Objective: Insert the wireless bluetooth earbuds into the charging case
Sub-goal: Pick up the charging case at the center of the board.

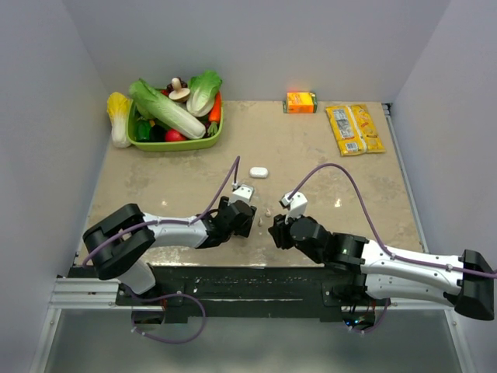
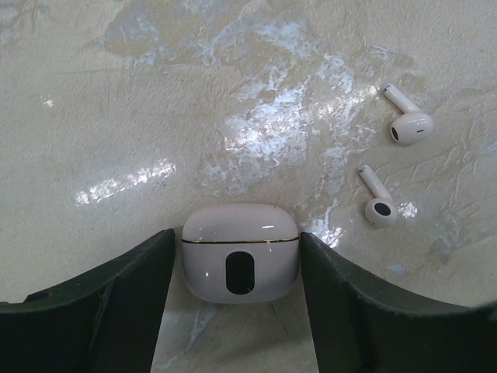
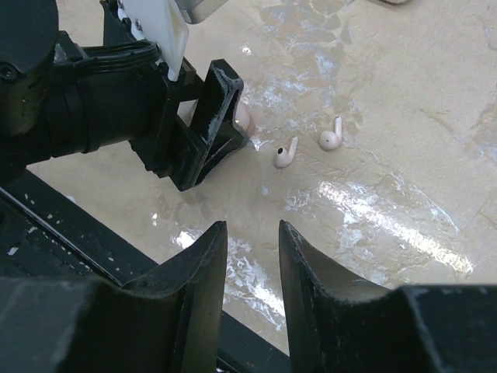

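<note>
Top external: beige table (image 1: pixel 311 163), grey walls (image 1: pixel 256 47); left tool (image 2: pixel 237 237) open astride case (image 2: pixel 241 256); right tool (image 3: pixel 250 228) ajar, empty.

At the far left of the table (image 1: pixel 326 155) we see a green basket (image 1: pixel 175 144) heaped with toy vegetables. A long napa cabbage (image 1: pixel 167 109) lies slantwise across it, with a leafy green head (image 1: pixel 204 91) at the far right corner and a mushroom (image 1: pixel 179 91) between the two. A carrot (image 1: pixel 215 109) runs along the right side, a red tomato (image 1: pixel 175 135) sits near the front rim, and a green pepper (image 1: pixel 143 130) sits left of the tomato. Just outside the basket's left wall we see a yellow-and-white leafy vegetable (image 1: pixel 119 116). An orange box (image 1: pixel 301 102) stands at the far edge, and a yellow packet (image 1: pixel 354 129) lies at the far right.
</note>
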`<state>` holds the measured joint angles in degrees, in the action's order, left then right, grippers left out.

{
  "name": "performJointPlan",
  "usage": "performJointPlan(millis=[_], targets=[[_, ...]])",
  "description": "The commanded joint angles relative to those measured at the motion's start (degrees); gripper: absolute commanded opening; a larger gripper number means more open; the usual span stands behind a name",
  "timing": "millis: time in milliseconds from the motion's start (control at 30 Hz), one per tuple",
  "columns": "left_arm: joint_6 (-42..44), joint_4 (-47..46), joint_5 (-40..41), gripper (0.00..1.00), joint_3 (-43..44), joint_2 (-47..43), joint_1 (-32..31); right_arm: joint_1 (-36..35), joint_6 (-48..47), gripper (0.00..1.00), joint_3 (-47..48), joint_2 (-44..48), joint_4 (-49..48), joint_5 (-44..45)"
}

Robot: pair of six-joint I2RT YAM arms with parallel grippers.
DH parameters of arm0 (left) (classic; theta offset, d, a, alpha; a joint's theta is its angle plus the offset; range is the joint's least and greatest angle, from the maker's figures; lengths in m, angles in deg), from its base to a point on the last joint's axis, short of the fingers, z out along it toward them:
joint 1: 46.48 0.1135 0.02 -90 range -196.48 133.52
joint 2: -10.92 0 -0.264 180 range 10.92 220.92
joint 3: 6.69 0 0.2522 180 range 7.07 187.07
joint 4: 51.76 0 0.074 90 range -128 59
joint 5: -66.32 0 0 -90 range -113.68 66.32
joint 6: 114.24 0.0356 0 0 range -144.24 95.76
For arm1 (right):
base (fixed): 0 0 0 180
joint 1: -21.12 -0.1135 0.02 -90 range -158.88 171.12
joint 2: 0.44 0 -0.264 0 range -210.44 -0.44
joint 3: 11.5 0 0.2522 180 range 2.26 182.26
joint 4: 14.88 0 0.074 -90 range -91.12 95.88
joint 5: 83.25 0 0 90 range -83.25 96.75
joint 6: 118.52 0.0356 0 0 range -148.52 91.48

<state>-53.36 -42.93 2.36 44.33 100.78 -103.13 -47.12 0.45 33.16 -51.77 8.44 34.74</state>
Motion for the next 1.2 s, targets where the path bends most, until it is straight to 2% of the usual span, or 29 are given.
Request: performJointPlan(millis=[0, 67, 100, 167, 200, 267, 300, 400, 467, 500, 533, 600, 633, 700, 733, 833, 900, 1033, 1167], targets=[[-1.73, 2.64, 0.32, 0.64, 0.98, 1.72, -0.66, -0.04, 0.30, 0.37, 1.01, 1.32, -0.16, 2.25], [-1.73, 2.47, 0.32, 0.54, 0.80, 1.28, -0.84, -0.13, 0.30, 0.37, 0.92, 1.41, -0.16, 2.25], [-1.73, 2.29, 0.59, 0.43, 0.45, 0.93, -0.84, -0.04, 0.47, 0.37, 1.01, 1.58, 0.02, 2.25], [-1.03, 0.45, 0.85, 0.30, -1.03, -1.08, -0.93, -0.04, 0.47, 0.37, 1.53, 1.76, 0.10, 2.33], [-0.33, -0.51, 1.11, 0.17, -1.65, -2.14, -0.93, -0.13, 0.47, 0.36, 1.88, 1.93, 0.28, 2.42], [1.34, -3.94, 1.38, 0.03, -3.41, -5.99, -0.93, -0.13, 0.47, 0.37, 3.28, 2.20, 0.98, 3.21], [3.18, -5.34, 1.81, 0.00, -4.03, -7.58, -0.84, -0.13, 0.56, 0.37, 3.90, 2.64, 1.16, 3.82], [7.75, -14.56, 2.26, 0.00, -8.77, -14.96, -0.84, -0.04, 0.12, 0.38, 6.63, 3.60, 2.21, 6.37], [10.39, -25.26, 1.38, 0.00, -14.28, -21.01, -0.84, -0.04, -0.67, 0.40, 8.47, 4.83, 1.69, 6.90], [12.49, -29.57, -0.62, 0.00, -16.58, -22.96, -0.84, -0.04, -1.37, 0.44, 9.09, 5.27, 1.34, 6.56], [14.25, -40.05, -1.95, 0.00, -19.04, -26.29, -0.84, -0.04, -1.29, 0.58, 9.62, 5.89, 1.08, 6.21], [18.63, -51.79, -6.17, 0.00, -26.86, -28.33, -0.84, -0.04, -1.81, 0.62, 12.42, 5.54, 1.42, 3.66], [19.88, -63.77, -7.40, 0.00, -29.23, -28.78, -0.84, -0.04, -1.99, 0.63, 13.83, 4.15, 2.29, 2.78], [24.09, -75.00, -11.88, 0.00, -34.87, -27.73, -0.84, 0.05, -2.34, 0.63, 18.48, 1.86, 5.63, 0.59], [25.33, -84.71, -12.76, 0.00, -36.10, -25.29, -0.84, 0.05, -2.34, 0.63, 19.89, 0.89, 6.51, -0.12], [28.86, -100.21, -18.38, 0.00, -38.74, -18.62, -0.84, 0.05, -2.25, 0.64, 22.89, -1.66, 7.32, -2.67], [30.95, -103.78, -22.16, 0.00, -38.49, -16.48, -0.84, 0.05, -2.43, 0.65, 23.42, -2.28, 6.09, -3.90], [32.02, -103.79, -25.78, 0.00, -37.78, -15.51, -0.84, 0.05, -1.99, 0.65, 25.26, -5.79, 8.10, -5.05], [32.55, -103.70, -30.25, 0.00, -36.38, -17.09, -0.84, 0.39, -0.59, 0.64, 23.08, -7.12, 7.58, -5.92]])
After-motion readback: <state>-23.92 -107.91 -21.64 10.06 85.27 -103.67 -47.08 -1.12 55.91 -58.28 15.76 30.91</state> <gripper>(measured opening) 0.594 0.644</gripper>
